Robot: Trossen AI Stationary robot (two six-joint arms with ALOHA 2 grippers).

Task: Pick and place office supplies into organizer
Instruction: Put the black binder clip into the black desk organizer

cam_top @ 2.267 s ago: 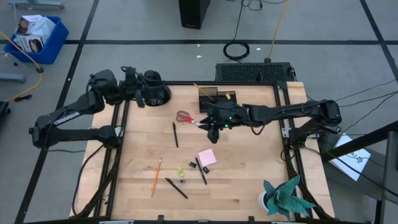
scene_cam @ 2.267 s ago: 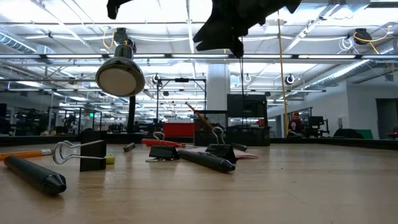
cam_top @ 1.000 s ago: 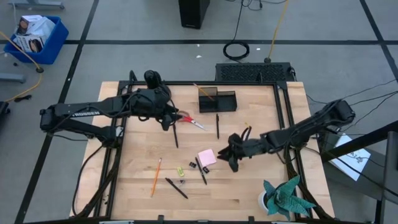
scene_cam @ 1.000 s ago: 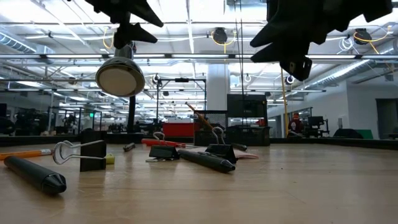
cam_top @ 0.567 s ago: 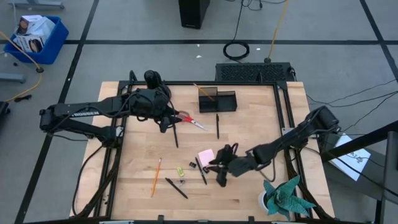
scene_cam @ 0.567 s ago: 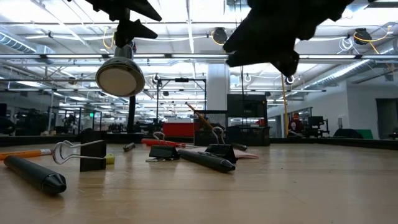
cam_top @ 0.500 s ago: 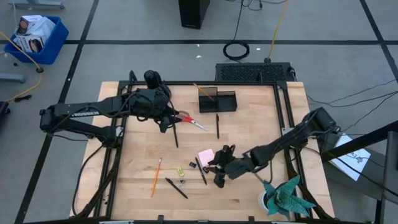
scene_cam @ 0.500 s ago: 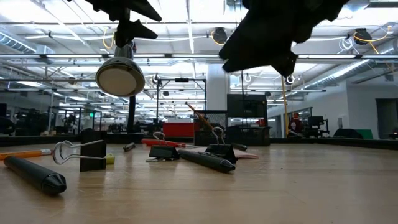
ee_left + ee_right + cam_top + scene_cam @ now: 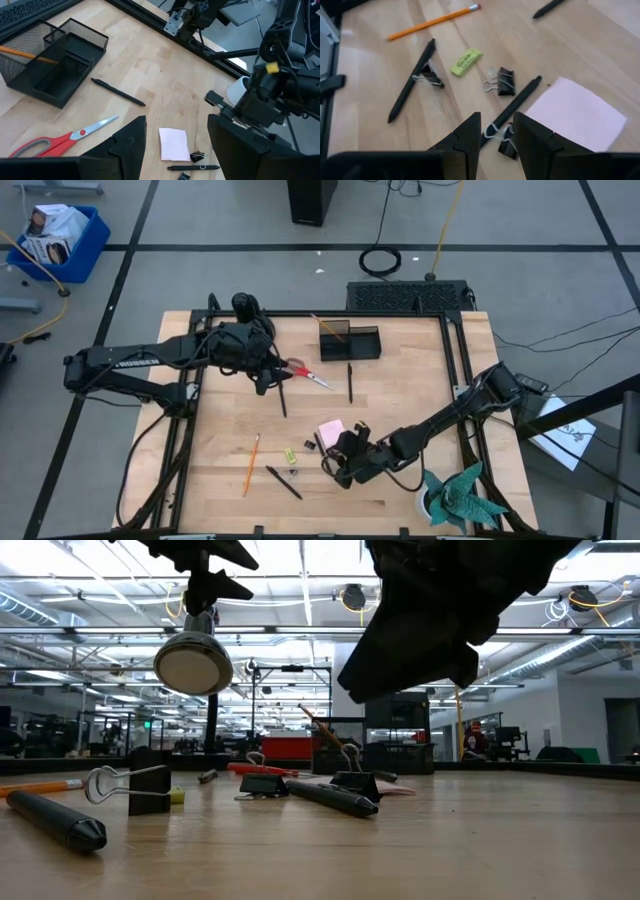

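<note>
Organizer (image 9: 349, 340) at the table's far edge held one pencil; scissors (image 9: 305, 372), sticky pad (image 9: 332, 430), pens and clips lay loose (most work remaining). Right gripper (image 9: 335, 469), fingers narrowly parted, empty, over black pen (image 9: 512, 108); left gripper (image 9: 267, 377) fingers wide beside scissors

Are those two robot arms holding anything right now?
No. The left gripper hovers open over the scissors; the right gripper, fingers apart, hangs above a pen, gripping nothing.

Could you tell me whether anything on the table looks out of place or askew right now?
Only one pencil sits in the mesh organizer, leaning diagonally. The scissors, pens, binder clips and pink sticky-note pad lie scattered loose on the table. Nothing looks damaged.
</note>
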